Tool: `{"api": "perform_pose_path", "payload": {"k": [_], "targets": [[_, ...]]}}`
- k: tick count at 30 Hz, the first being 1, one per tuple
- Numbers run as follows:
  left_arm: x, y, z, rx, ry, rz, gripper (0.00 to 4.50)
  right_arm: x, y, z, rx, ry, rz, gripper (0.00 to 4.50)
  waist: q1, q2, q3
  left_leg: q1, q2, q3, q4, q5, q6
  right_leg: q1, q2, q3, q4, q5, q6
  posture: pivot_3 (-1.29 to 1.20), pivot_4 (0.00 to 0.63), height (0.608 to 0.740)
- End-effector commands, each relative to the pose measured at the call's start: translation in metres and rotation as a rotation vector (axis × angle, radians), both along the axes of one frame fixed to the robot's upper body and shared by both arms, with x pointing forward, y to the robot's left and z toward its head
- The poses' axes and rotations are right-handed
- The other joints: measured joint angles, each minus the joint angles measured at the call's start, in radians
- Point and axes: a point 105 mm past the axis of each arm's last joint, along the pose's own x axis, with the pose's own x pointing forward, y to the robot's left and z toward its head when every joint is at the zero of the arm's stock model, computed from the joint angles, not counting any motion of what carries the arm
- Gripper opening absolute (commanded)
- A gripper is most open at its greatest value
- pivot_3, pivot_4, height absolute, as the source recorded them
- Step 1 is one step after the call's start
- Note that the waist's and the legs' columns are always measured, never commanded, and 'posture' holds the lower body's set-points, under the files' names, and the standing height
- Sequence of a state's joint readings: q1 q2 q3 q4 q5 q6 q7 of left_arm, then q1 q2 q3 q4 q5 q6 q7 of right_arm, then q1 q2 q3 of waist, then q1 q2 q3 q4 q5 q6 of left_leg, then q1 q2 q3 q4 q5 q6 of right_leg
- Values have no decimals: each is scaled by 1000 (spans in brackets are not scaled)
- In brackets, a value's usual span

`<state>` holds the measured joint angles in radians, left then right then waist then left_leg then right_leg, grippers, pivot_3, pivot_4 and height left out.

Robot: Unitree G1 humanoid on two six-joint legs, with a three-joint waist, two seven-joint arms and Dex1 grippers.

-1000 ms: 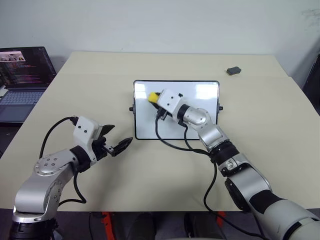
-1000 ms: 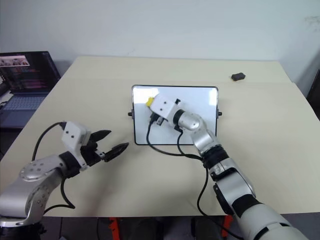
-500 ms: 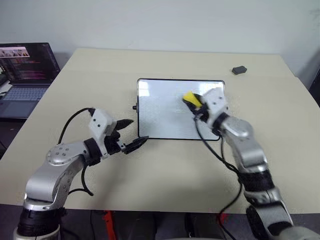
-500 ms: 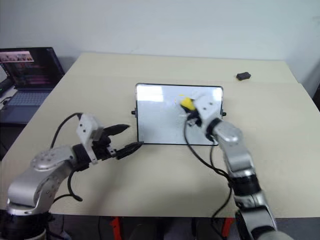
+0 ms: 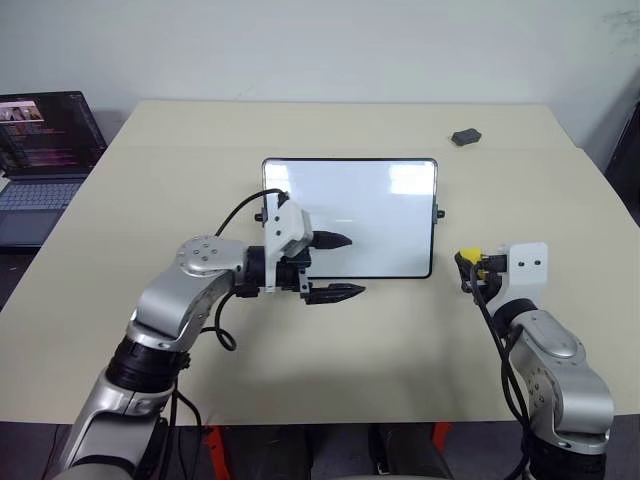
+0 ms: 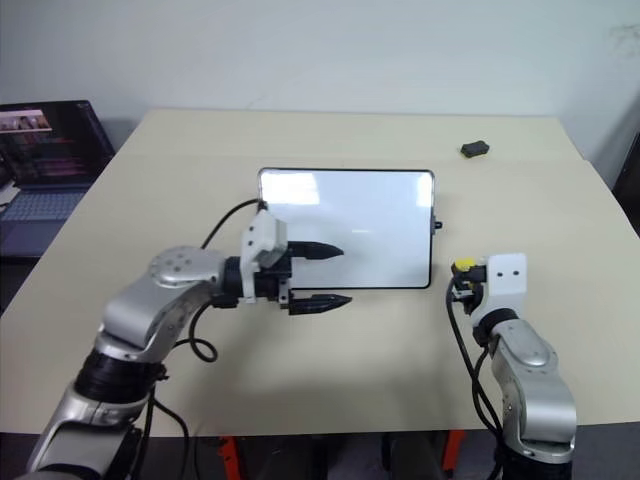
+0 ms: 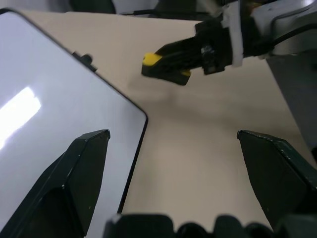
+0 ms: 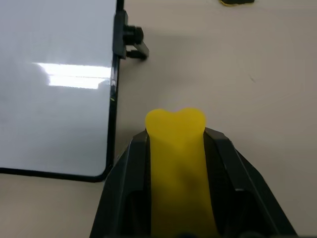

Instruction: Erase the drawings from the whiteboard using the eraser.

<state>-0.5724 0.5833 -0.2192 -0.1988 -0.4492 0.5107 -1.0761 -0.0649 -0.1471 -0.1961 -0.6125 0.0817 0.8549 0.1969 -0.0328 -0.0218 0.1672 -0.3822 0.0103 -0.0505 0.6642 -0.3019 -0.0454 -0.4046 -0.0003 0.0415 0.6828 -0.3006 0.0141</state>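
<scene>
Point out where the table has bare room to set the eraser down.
Free: the table in front of the whiteboard, and the far strip behind it up to the grey lump. Crowded: the board's near-left corner, under the left gripper.

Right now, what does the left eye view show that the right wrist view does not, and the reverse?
The left eye view alone has the laptop and the left gripper, fingers open, at the whiteboard's near edge. The right wrist view alone shows closely how the right gripper's fingers squeeze the eraser. Both share whiteboard, eraser and dark lump.
</scene>
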Motion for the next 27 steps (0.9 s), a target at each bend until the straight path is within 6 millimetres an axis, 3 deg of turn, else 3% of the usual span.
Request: {"api": "perform_pose_path", "payload": {"k": [1, 6, 18, 27], "targets": [[-6, -14, 4, 6, -49, -85, 4500, -2, -8, 0, 12, 2, -49, 1108, 0, 0, 0, 0, 0, 0, 0, 0, 0, 0, 0, 0, 0, 0, 0, 0, 150, 740], [-10, -26, -1, 40, -72, -156, 4500, 0, -9, -11, 28, 52, -55, 1108, 0, 0, 0, 0, 0, 0, 0, 0, 0, 0, 0, 0, 0, 0, 0, 0, 150, 740], [-10, -27, -11, 65, -67, -150, 4500, 11, -9, -19, 18, 81, -12, 1108, 0, 0, 0, 0, 0, 0, 1, 0, 0, 0, 1, 1, 1, 0, 0, 0, 150, 740], [-13, -24, -16, 58, -58, -108, 4500, 14, -4, -19, 21, 70, 11, 4230, 0, 0, 0, 0, 0, 0, 1, 0, 1, 0, 1, 1, 1, 0, 0, 0, 150, 740]]}}
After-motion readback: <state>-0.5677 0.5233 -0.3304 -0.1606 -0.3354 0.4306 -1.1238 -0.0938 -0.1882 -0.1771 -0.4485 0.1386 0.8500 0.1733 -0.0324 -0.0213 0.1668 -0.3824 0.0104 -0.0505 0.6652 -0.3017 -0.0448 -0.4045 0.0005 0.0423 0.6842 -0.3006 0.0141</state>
